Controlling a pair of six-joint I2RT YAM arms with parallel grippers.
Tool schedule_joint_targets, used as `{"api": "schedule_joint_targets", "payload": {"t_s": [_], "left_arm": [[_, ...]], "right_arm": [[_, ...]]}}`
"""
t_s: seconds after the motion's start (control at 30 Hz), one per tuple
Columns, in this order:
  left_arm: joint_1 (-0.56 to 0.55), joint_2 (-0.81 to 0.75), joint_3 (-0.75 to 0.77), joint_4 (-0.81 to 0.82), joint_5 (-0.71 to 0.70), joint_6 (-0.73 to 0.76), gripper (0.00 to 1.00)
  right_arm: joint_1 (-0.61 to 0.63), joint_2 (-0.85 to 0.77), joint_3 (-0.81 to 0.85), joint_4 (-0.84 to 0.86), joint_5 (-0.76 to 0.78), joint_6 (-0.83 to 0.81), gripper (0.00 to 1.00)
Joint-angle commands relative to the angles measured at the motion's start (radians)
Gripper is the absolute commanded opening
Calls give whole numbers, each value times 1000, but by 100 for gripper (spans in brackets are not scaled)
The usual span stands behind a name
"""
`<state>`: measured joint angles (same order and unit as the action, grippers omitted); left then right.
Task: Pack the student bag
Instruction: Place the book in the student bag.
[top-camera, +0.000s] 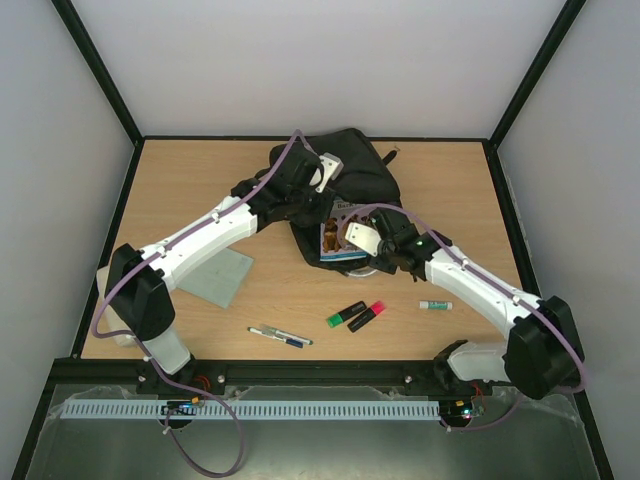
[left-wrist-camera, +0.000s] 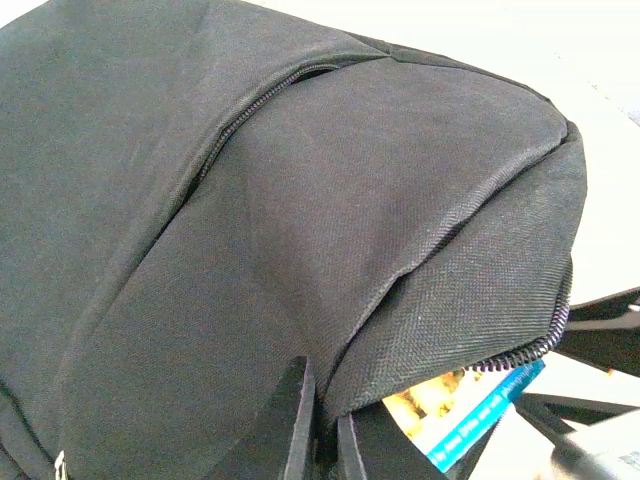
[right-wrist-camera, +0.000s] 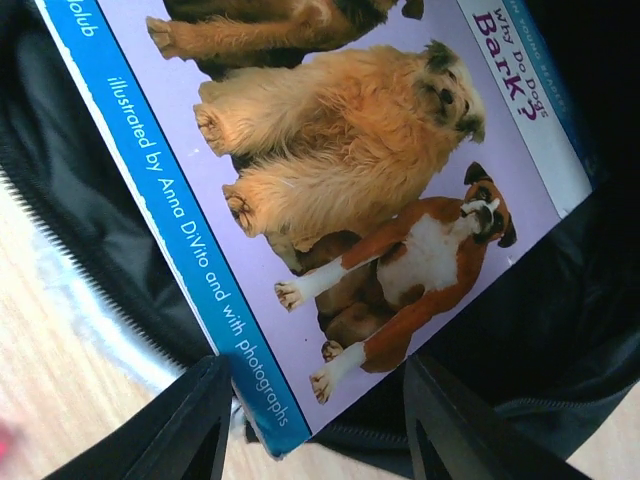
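Left wrist view is almost filled by the student bag (left-wrist-camera: 300, 200), whose outline is cut off on three sides. At the bottom the left gripper (left-wrist-camera: 322, 400) has its fingers drawn tight together on the fabric lip beside the open zip. Only a blue-edged corner of a book (left-wrist-camera: 470, 418) peeps out there. Right wrist view shows that book's dog cover lying in the bag's mouth, its upper part out of frame. The right gripper (right-wrist-camera: 318, 372) has its fingers part-way apart astride the book's lower corner; whether they press it cannot be told. Top external view puts the bag at the middle of the table's (top-camera: 180, 200) far half, with both arms reaching onto it and their fingertips lost against black cloth. The tabletop is light wood with a black rim. Nearer the arms lie a grey sheet (top-camera: 220, 277), pens (top-camera: 281, 337), a green highlighter (top-camera: 346, 314) just beside a pink highlighter (top-camera: 368, 316), and a small white tube (top-camera: 435, 305) to the right. Pale walls (top-camera: 320, 60) stand on three sides.
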<state>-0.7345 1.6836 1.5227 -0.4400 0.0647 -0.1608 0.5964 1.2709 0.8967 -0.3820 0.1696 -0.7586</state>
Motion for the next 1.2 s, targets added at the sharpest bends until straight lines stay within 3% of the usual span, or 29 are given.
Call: {"api": "schedule_joint_targets", "payload": {"t_s": [0.0, 0.53, 0.83, 1.17], "left_arm": [[1, -50, 31, 50, 40, 7, 2], [1, -57, 31, 44, 64, 13, 2], [1, -62, 33, 35, 65, 21, 2], [1, -62, 33, 28, 76, 30, 2]], "right_arm": [[6, 46, -17, 103, 95, -66, 46], [6, 222, -35, 452, 197, -96, 36], [7, 103, -39, 239, -61, -143, 42], [13, 170, -29, 227, -64, -177, 43]]}}
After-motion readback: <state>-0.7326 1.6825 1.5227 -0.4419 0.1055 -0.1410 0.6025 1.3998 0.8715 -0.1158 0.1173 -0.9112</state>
